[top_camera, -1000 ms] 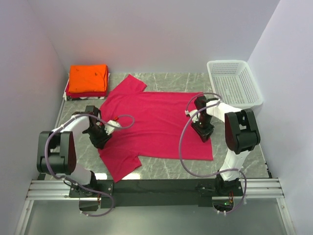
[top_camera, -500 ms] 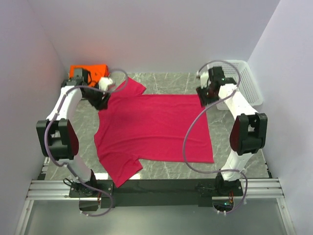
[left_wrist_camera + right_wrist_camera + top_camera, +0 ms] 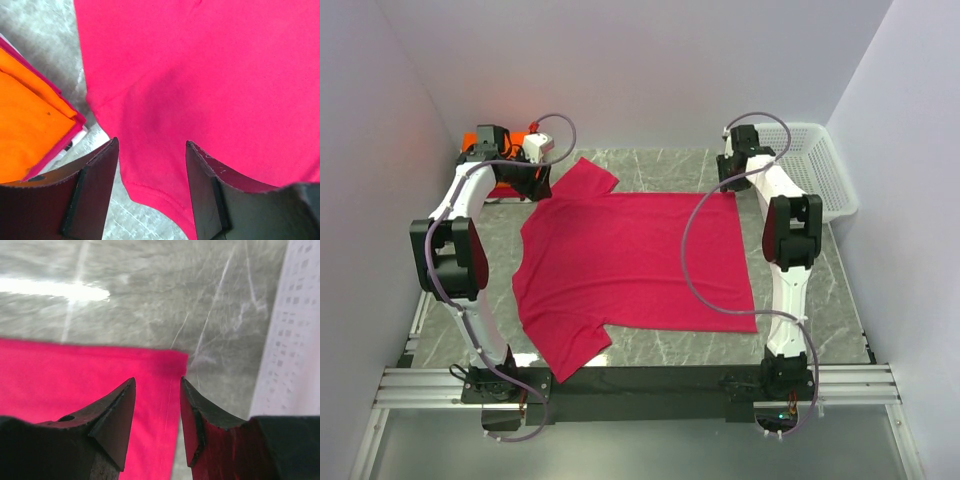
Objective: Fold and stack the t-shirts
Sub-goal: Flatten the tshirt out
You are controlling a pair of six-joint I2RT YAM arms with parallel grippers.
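Observation:
A crimson-pink t-shirt (image 3: 630,260) lies spread flat on the marble table, its neck to the left and its hem to the right. My left gripper (image 3: 533,182) hangs open over the far shoulder. In the left wrist view the shoulder by the neckline lies between its fingertips (image 3: 152,143), not pinched. My right gripper (image 3: 730,182) is open over the shirt's far right corner (image 3: 165,365), its fingertips (image 3: 157,381) to either side of the edge. A stack of folded orange and red t-shirts (image 3: 470,142) sits at the far left, mostly hidden by the left arm; its orange top (image 3: 30,130) shows.
A white mesh basket (image 3: 810,165) stands at the far right, close beside the right gripper; its wall (image 3: 295,340) fills the right of that wrist view. Walls close in the table on three sides. Bare marble (image 3: 800,290) runs along the right of the shirt.
Both arms have swung from the middle of the shirt out to its far edge. Both sets of jaws stand wider. The shirt lies flatter in about the same place.

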